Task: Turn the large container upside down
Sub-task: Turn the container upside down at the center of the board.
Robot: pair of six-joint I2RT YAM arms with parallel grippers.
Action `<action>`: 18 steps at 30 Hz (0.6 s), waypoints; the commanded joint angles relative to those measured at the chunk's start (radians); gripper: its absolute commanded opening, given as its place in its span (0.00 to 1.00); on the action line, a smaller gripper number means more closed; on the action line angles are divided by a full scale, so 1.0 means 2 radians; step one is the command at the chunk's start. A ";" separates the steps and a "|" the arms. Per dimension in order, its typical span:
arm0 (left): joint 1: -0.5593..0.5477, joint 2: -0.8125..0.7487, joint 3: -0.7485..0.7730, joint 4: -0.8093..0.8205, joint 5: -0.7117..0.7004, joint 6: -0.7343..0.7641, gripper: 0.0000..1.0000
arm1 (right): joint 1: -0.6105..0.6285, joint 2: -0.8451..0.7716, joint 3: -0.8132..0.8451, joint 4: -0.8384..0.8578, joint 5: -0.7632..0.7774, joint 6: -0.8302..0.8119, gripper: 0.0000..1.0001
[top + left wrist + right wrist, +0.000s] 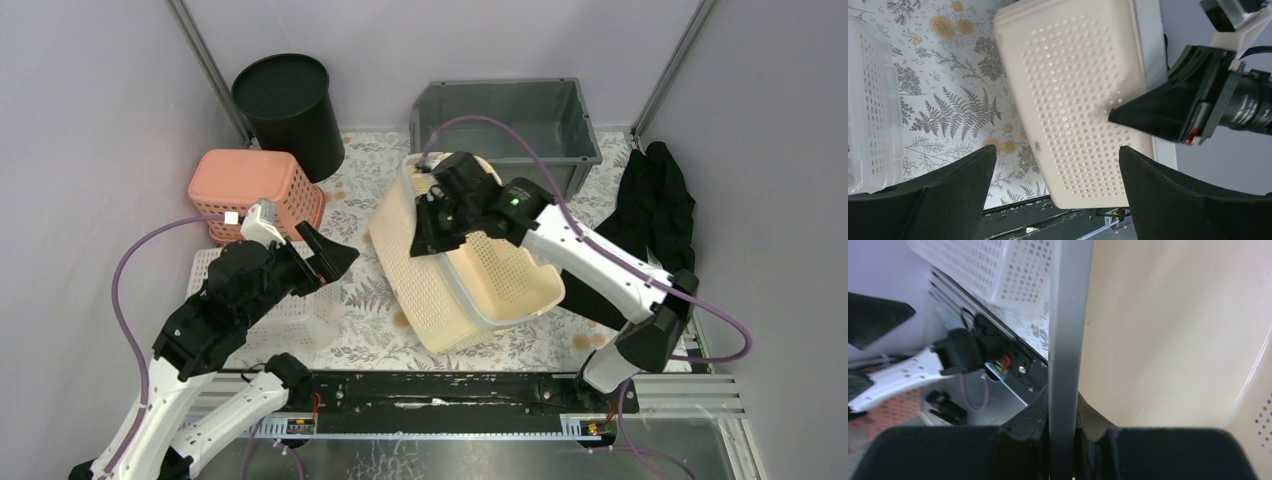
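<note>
Top view: cream perforated basket (470, 275) mid-frame, tipped on edge on the floral surface (360, 310). Base faces left, opening faces right. Right jaws clamped on its upper rim near frame centre. Left jaws wide apart, left of centre, apart from the basket, above a white basket (265, 315).

To finish the flip, probably: roll about the edge resting on the surface, slow arc toward lower right, no release until the rim lies flat. Mind the grey bin (510, 115) behind.

Left wrist: holed base (1073, 100) upper centre, ahead of the spread jaws, untouched by them.

Right wrist: rim strip (1068, 340) vertical mid-frame, pinched at bottom centre. Cream inner wall (1173, 340) to its right.
</note>
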 commanded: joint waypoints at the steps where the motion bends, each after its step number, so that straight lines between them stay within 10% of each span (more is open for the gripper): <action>1: 0.002 -0.006 0.016 -0.009 -0.013 0.006 1.00 | -0.040 -0.074 -0.040 0.125 -0.099 0.069 0.00; 18: 0.002 -0.007 0.012 -0.010 -0.011 0.006 1.00 | -0.139 -0.173 -0.222 0.451 -0.262 0.293 0.00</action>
